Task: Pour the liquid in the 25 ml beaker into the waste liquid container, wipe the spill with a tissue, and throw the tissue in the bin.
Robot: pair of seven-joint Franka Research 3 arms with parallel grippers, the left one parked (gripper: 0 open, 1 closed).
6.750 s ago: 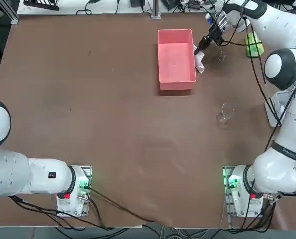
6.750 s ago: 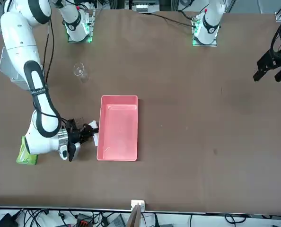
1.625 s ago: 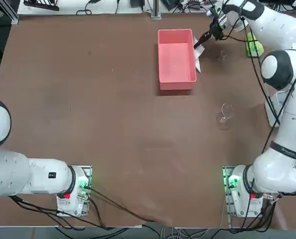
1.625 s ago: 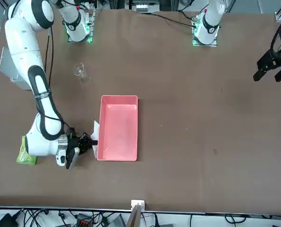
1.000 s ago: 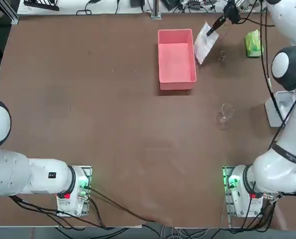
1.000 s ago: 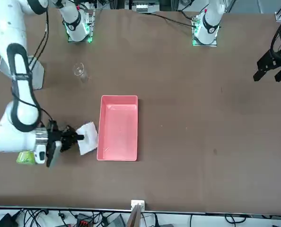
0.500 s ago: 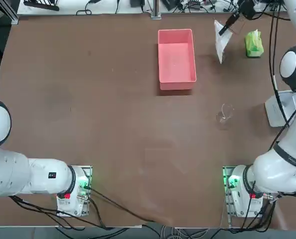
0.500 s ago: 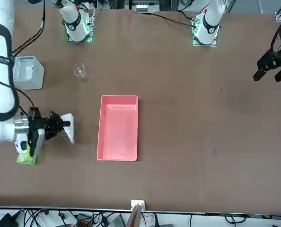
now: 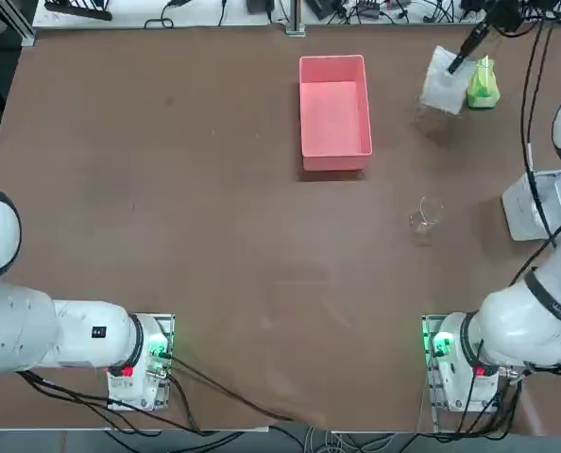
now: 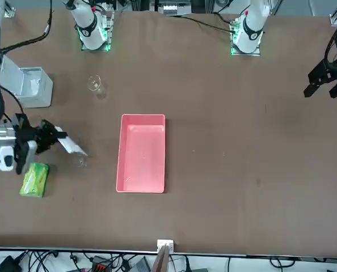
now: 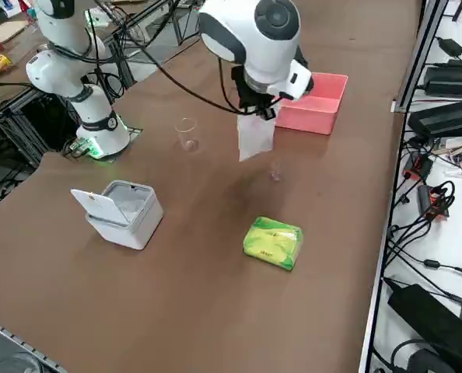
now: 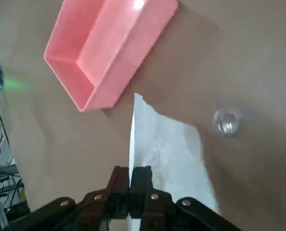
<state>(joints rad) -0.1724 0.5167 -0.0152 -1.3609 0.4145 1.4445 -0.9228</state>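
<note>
Our right gripper (image 12: 129,169) has its fingers closed on the tissue (image 12: 169,154), held above the desk (image 9: 214,236). From the pink tub (image 9: 335,113), the tissue hangs to the right; the small beaker (image 12: 227,121) is also right, the white bin (image 9: 543,204) farther right, nearer our bases.

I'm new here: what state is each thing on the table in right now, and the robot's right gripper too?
Right gripper: shut on the tissue, above the table.
Tissue: held up, hanging from the gripper.
Pink tub: upright, no lid on it.
Small beaker: standing on the table.
Larger clear vessel: upright.
White bin: upright, lid open.
Green tissue pack: lying on the table.
</note>
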